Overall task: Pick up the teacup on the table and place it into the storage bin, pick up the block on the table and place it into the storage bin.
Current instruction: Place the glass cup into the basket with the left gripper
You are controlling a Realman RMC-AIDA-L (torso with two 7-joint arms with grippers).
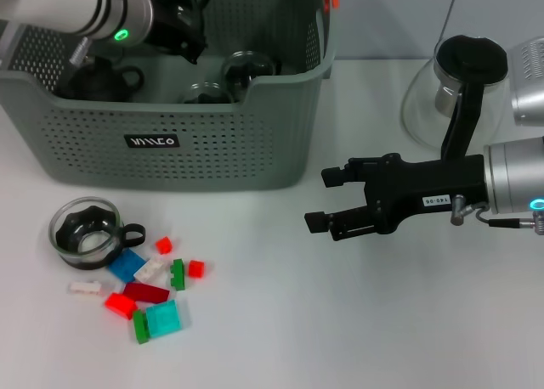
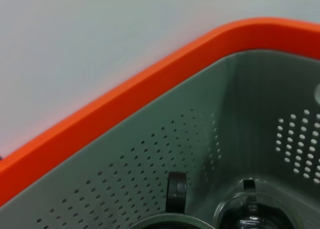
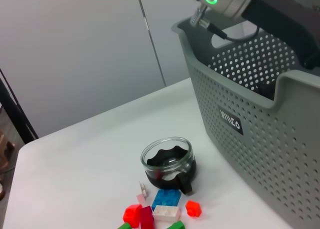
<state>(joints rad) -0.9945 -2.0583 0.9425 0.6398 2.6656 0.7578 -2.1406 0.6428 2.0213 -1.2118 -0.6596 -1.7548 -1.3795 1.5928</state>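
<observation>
The left gripper (image 1: 174, 24) sits at eleven o'clock (fingers hidden). The right gripper (image 1: 325, 199), jaws parted, points toward nine o'clock.

White table (image 1: 280, 321): storage bin (image 1: 178, 151), teacup (image 1: 85, 229), scattered blocks (image 1: 149, 289), glass pot (image 1: 450, 92).

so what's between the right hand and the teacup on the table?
Head view: mostly bare white table. The right hand hovers open; the block pile sits just beside the teacup, below the direct line.

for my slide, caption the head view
Left gripper inside the storage bin; open right gripper hovers; teacup beside blocks.
</observation>
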